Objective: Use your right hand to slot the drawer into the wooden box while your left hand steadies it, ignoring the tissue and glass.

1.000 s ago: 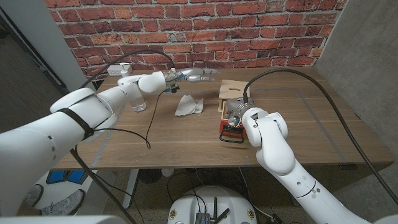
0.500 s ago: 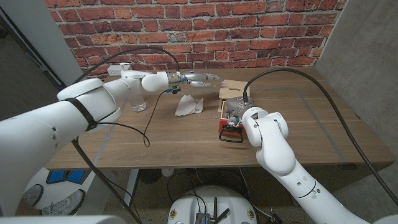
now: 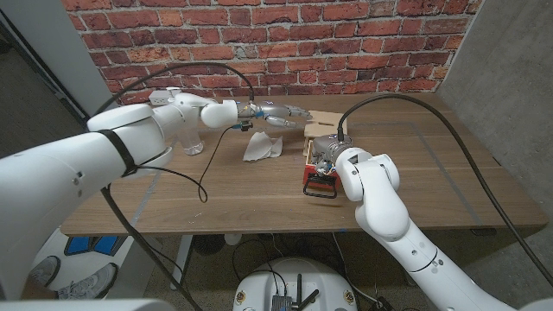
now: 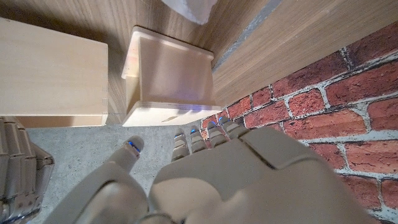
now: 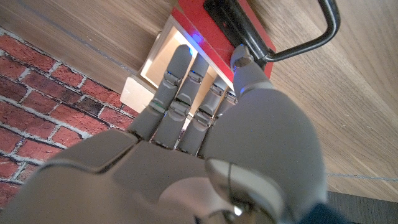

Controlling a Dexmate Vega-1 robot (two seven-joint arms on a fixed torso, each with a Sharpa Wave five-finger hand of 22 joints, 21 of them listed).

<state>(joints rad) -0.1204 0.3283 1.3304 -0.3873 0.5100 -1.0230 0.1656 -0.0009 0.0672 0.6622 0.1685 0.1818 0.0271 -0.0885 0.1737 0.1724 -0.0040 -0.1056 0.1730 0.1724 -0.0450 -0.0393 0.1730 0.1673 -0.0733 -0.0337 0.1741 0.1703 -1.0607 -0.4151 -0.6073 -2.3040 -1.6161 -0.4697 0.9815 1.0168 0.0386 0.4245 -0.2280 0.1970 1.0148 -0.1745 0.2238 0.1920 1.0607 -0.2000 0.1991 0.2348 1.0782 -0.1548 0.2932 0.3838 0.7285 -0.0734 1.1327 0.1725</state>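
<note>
My right hand (image 3: 326, 155) covers most of the drawer (image 3: 320, 184) in head view; grip unreadable. Wooden box (image 3: 321, 123) partly behind left hand (image 3: 275, 111). Glass (image 3: 193, 143) half hidden by forearm.

On the table (image 3: 259, 194), the wooden box (image 3: 321, 123) sits toward the back, right of the middle. The drawer (image 3: 318, 180) lies directly in front of it, its handle end nearest the table's front edge — whether its far end has entered the box cannot be made out from the head view. The right hand (image 3: 326, 152) is on top of the drawer. The left hand (image 3: 278, 111) hovers just left of the box, apparently above it rather than on it. The tissue (image 3: 263, 146) lies left of the box, and the glass (image 3: 192, 142) stands farther left — well apart from the drawer.
</note>
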